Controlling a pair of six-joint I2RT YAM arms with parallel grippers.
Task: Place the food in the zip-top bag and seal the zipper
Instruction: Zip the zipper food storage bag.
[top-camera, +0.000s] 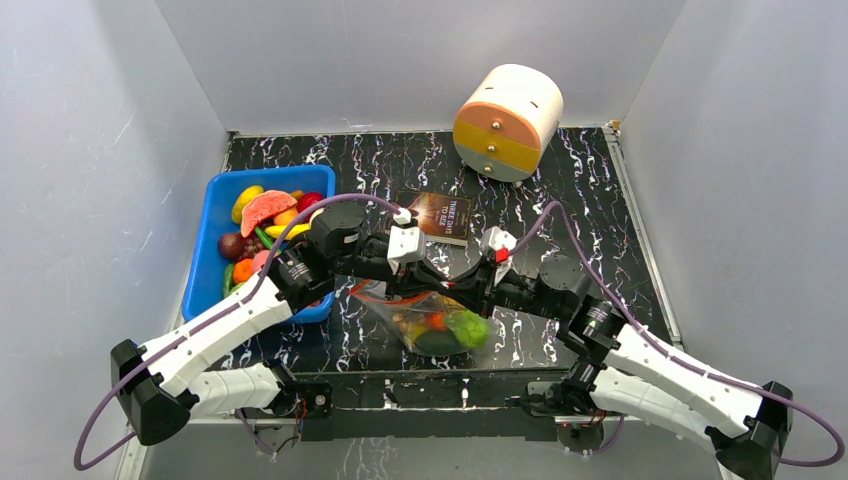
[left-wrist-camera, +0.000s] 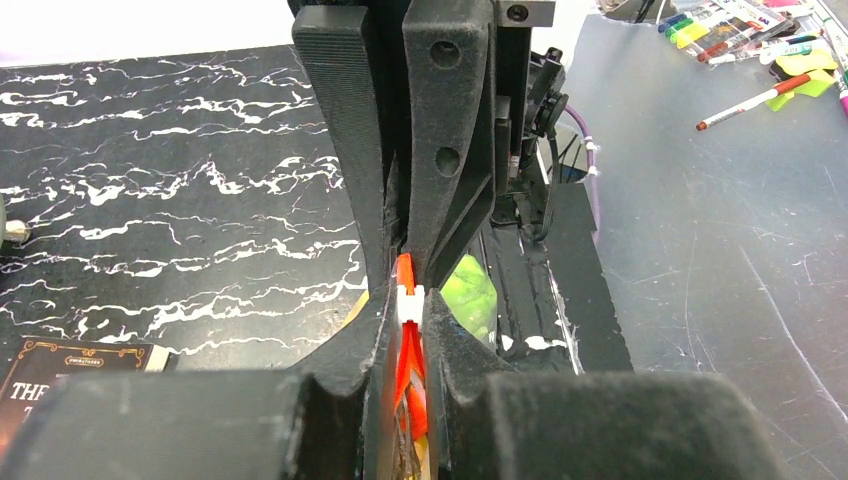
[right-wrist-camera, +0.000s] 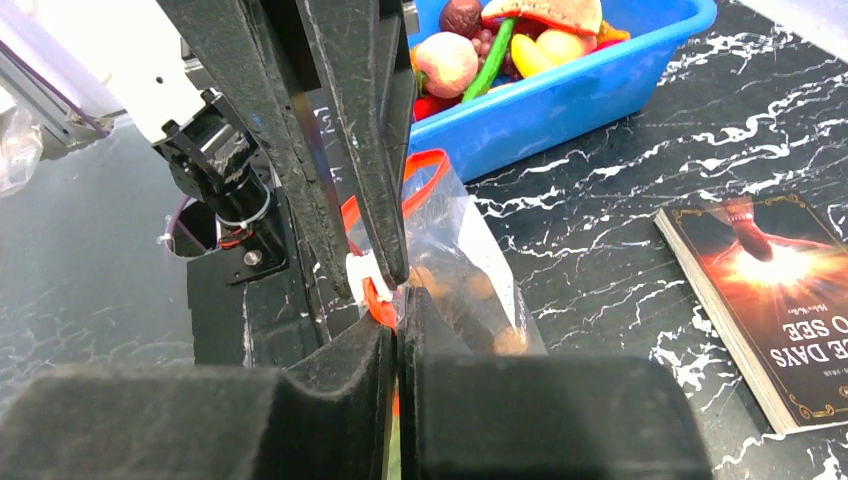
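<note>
Left end effector (left-wrist-camera: 405, 335): nearest the lens in its own wrist view, with its fingers pressed together on the slider (left-wrist-camera: 408, 305) of the zip-top bag (top-camera: 410, 318).
Right end effector (right-wrist-camera: 398, 315): its fingers were pressed together on the zipper (right-wrist-camera: 428, 158), just beside the left pinch and almost tip to tip with it.
Worktop (top-camera: 560, 200): a black marbled surface, with a book (top-camera: 440, 215) and a round drawer unit (top-camera: 507, 122) toward the back.
Blue bin (top-camera: 205, 255): it sat at the left, just beside the bag.
Zip-top bag: it was near the front middle, between the two arms, with its top edge held by both pinches.
Loose food (top-camera: 265, 212): plenty of pieces lay in the bin, so not all of it had been bagged.
Bagged food (top-camera: 462, 328): a green piece, a red-orange one and some brownish lumps showed through the plastic. For these pieces, loading looked done.
Zipper: beyond the left fingers the red-orange strip curved in an open loop, which suggested the mouth was unsealed there. Sealing seemed begun but not finished. How much was closed on the other side could not be told.
Slider: pale and clamped. Running it along the rest of the strip looked like the main step left.
</note>
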